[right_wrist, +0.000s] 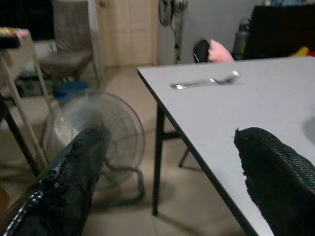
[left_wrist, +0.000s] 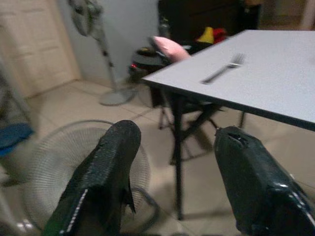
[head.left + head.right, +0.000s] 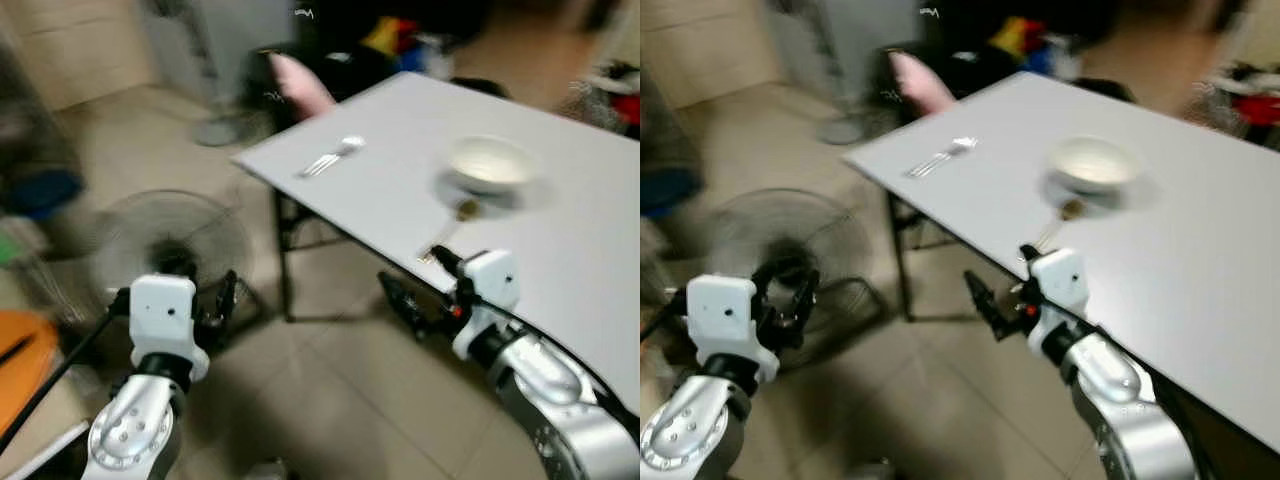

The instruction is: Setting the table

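Left gripper (image 2: 172, 182): fingers (image 2: 98, 182) spread wide, holding and touching nothing. It hangs over the tiled floor (image 3: 340, 390), off the near corner of the table (image 3: 560, 240), with the floor fan (image 3: 170, 245) just beyond it.

Right gripper (image 1: 172, 182): fingers (image 1: 275, 172) wide apart, empty. It sits at the table's near edge; one finger lies over the tabletop, the other hangs beyond the edge, over the floor.

Fork (image 3: 330, 158): silver, lying flat on the table near its far left corner, well apart from both grippers and ahead of them. Tines point toward the table's middle.

Bowl (image 3: 490, 163): white, upright on the table, toward the middle, right of the fork and well apart from it. Nearer to the right gripper than the fork is, but not touched.

Small brownish item (image 3: 466, 209): on the table just in front of the bowl; too blurred to identify.

Pink object (image 3: 300, 82): beyond the table's far left corner, against dark clutter.

Standing fan (image 2: 93, 29): by the wall, beyond the table.
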`<state>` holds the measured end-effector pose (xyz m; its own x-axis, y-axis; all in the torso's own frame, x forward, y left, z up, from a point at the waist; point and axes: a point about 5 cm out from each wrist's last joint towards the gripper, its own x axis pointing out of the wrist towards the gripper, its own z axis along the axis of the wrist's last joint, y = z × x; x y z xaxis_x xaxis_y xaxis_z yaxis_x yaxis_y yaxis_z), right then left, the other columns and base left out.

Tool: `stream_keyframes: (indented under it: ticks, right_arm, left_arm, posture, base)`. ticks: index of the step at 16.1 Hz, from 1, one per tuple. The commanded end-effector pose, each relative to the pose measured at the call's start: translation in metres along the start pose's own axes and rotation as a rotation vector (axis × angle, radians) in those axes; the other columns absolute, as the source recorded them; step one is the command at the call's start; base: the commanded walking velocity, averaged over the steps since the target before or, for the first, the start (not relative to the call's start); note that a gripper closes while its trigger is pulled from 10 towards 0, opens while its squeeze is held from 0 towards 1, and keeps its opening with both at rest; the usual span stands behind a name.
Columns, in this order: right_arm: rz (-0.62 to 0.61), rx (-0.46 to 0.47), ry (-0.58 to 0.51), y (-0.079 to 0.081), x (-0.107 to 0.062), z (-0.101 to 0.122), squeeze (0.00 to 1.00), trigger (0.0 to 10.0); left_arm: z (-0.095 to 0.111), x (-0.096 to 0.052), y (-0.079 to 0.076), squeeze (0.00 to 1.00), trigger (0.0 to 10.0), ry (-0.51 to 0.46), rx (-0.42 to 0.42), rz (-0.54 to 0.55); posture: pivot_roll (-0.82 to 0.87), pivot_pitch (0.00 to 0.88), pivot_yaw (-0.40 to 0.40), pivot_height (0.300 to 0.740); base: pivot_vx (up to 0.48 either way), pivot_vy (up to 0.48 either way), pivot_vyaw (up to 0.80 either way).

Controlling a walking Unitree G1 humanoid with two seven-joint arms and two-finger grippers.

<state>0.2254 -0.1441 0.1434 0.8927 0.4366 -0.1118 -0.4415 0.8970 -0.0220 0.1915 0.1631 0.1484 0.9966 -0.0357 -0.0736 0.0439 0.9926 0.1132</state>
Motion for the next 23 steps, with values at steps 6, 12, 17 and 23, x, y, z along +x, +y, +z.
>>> stream_keyframes:
  ticks: [6, 12, 17, 23]
  right_arm:
    - [-0.037, 0.014, 0.005, 0.005, -0.001, -0.006, 1.0, 10.0]
    - [-0.095, 0.003, 0.001, 0.002, -0.005, -0.006, 1.0, 10.0]
    - [-0.094, 0.053, -0.017, 0.004, -0.003, -0.004, 1.0, 10.0]
    - [-0.103, 0.101, 0.008, 0.007, 0.001, -0.01, 1.0, 10.0]
  left_arm:
    - [0.007, 0.005, 0.002, 0.73, 10.0, -0.023, 0.134, -0.023]
    - [0.009, 0.016, 0.005, 0.6, 10.0, -0.049, 0.156, -0.031]
    - [0.01, 0.017, 0.002, 0.51, 10.0, -0.061, 0.15, -0.033]
    - [0.006, 0.008, 0.004, 0.3, 10.0, -0.043, 0.129, -0.02]
  posture:
    - [-0.05, 0.0, 0.087, 0.74]
    - [-0.07, 0.0, 0.124, 0.74]
    - [-0.08, 0.0, 0.115, 0.74]
    - [-0.05, 0.0, 0.092, 0.74]
  base:
    - [0.0, 0.0, 0.8]
    - [0.0, 0.0, 0.8]
    - [0.0, 0.0, 0.8]
    - [0.0, 0.0, 0.8]
